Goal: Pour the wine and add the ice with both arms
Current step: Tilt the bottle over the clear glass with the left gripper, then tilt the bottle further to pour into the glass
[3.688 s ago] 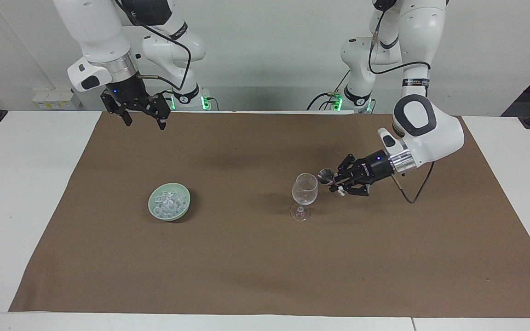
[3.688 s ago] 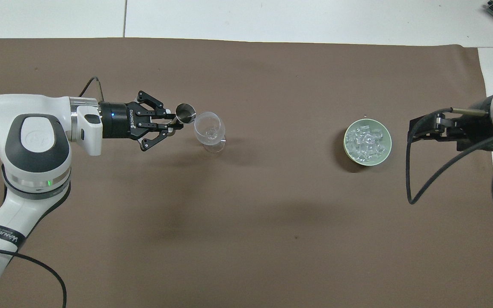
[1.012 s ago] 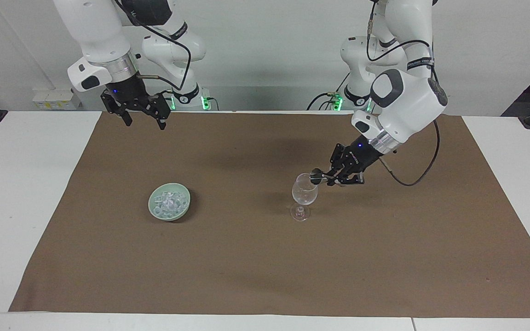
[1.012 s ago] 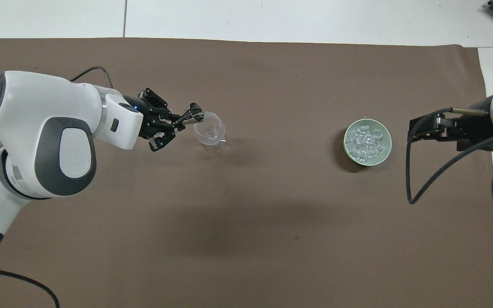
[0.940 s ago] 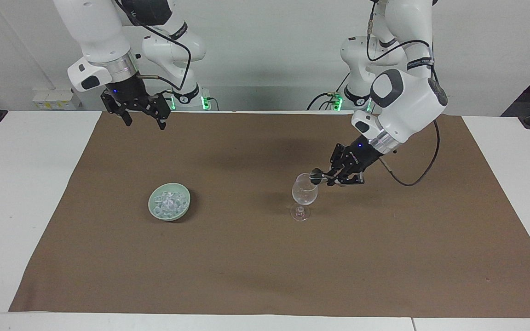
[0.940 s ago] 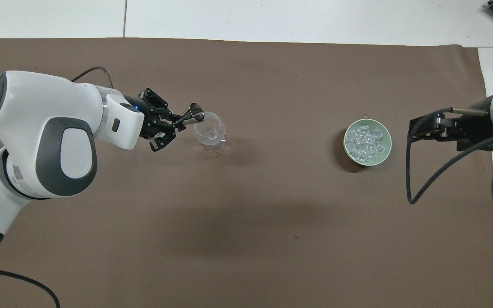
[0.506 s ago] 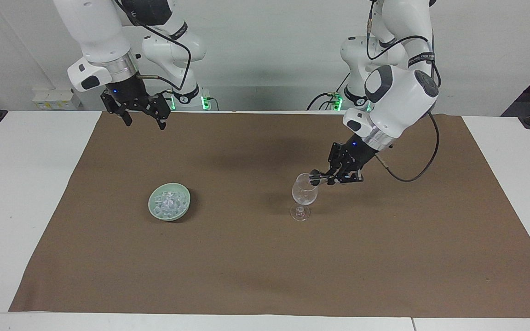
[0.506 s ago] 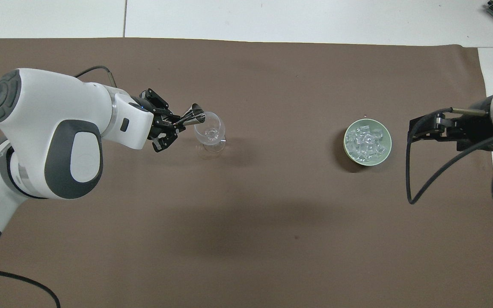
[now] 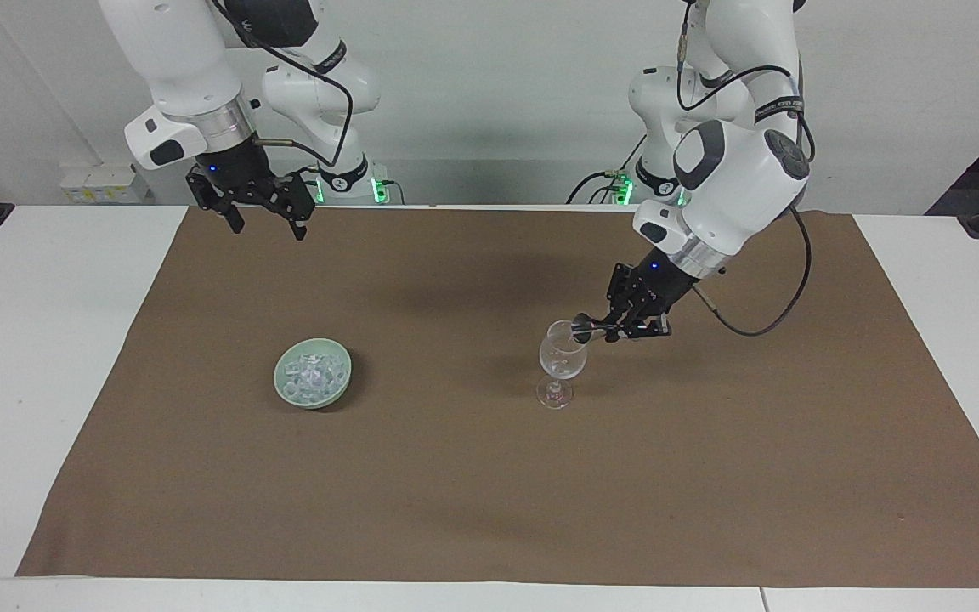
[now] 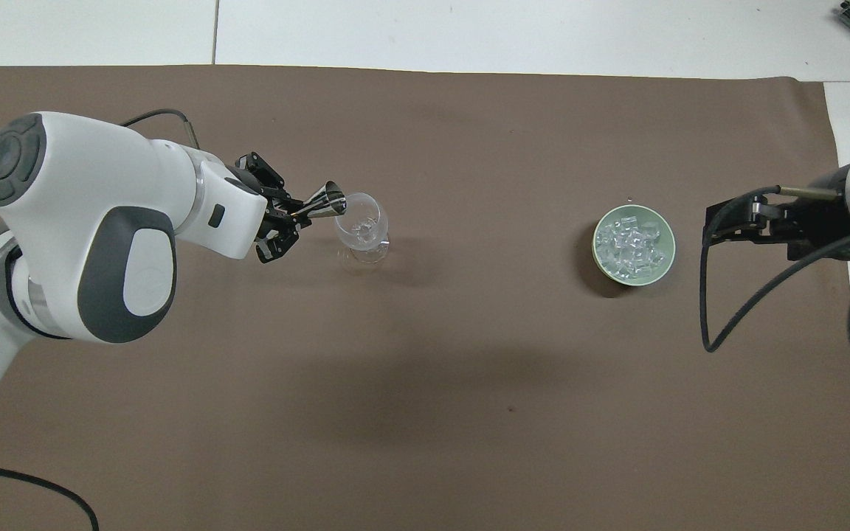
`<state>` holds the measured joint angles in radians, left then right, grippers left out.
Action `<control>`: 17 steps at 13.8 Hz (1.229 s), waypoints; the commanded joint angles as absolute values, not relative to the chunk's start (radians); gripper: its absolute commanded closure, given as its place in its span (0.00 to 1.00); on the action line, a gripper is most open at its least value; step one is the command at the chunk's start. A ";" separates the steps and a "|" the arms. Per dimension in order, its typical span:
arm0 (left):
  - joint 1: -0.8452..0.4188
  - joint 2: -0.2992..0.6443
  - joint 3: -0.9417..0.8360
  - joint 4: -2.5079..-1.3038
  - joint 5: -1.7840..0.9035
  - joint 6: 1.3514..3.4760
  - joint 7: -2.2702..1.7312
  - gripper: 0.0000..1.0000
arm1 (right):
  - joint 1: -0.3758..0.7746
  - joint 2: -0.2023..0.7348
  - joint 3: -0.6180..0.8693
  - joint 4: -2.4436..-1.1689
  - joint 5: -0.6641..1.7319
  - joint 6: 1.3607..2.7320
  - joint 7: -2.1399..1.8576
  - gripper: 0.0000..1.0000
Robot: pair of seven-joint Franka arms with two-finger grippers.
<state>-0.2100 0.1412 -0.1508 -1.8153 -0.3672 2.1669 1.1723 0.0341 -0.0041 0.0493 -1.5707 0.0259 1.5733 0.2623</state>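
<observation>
A clear wine glass (image 9: 563, 357) (image 10: 360, 221) stands on the brown mat toward the left arm's end of the table. My left gripper (image 9: 604, 327) (image 10: 299, 212) is shut on a small metal jigger (image 9: 583, 327) (image 10: 327, 203). The jigger is tipped on its side with its mouth at the glass's rim. The wine is out of view; the glass looks clear. The ice (image 9: 313, 370) (image 10: 630, 242) lies heaped in a pale green bowl (image 9: 285, 393) (image 10: 598, 258) toward the right arm's end. My right gripper (image 9: 268, 225) (image 10: 713, 221) waits open in the air over the mat, beyond the bowl.
The brown mat (image 9: 489, 476) covers most of the white table (image 9: 48, 340). A black cable (image 9: 761, 327) loops from the left arm's wrist just above the mat. Another cable (image 10: 705, 310) hangs from the right arm beside the bowl.
The left arm's wrist has risen and swung in toward the glass, tipping the jigger more steeply at the glass's rim. The right arm, glass and bowl have not moved.
</observation>
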 commanded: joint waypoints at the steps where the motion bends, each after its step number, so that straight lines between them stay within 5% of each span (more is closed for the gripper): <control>1: -0.247 0.133 -0.135 -1.792 -0.307 2.141 1.118 1.00 | 0.032 -0.017 0.043 -1.586 0.044 1.588 0.245 0.00; 17: -0.318 0.147 -0.135 -1.714 -0.052 2.054 0.911 1.00 | 0.032 -0.018 0.044 -1.585 0.044 1.588 0.245 0.00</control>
<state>-0.2873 0.1416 -0.1517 -1.7456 -0.0966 2.0959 0.9591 0.0341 -0.0041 0.0493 -1.5707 0.0259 1.5733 0.2623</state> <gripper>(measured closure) 0.789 0.000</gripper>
